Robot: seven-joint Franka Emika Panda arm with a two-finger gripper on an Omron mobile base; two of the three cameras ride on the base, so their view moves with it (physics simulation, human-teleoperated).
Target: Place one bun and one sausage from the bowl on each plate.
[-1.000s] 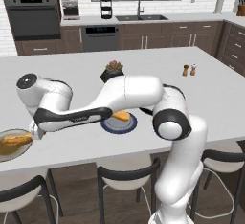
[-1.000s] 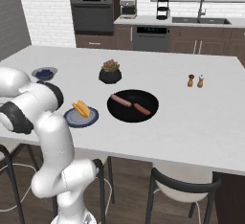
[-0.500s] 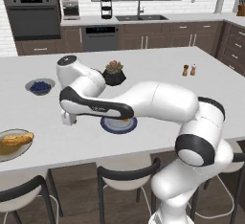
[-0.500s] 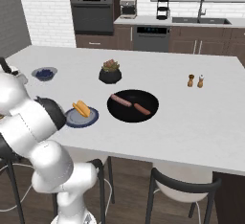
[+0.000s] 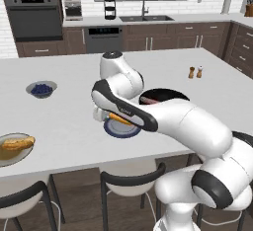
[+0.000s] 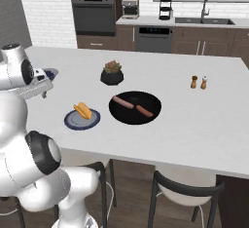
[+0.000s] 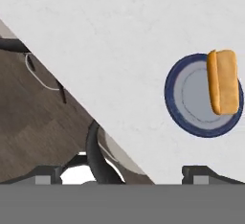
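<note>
The wide black bowl (image 6: 134,107) sits mid-counter with two sausages (image 6: 123,102) in it; it also shows behind my arm (image 5: 165,95). A blue plate (image 6: 82,119) (image 7: 203,96) (image 5: 121,128) left of the bowl carries one bun (image 6: 82,110) (image 7: 222,81). Near the counter's left front corner, a second plate (image 5: 10,155) holds a bun (image 5: 19,142) with something darker beside it. My gripper (image 7: 122,177) (image 5: 100,115) hovers above the counter, left of the blue plate. It is open, with its fingertips (image 7: 45,177) wide apart and nothing between them.
A small bowl of dark berries (image 5: 41,89) stands at the back left. A black plant pot (image 6: 112,73) is behind the blue plate, and two shakers (image 6: 198,82) are on the right. Stools (image 7: 95,156) stand below the counter's front edge.
My arm has swung right, from over the far left plate to beside the blue plate. The buns, sausages and plates have not moved.
</note>
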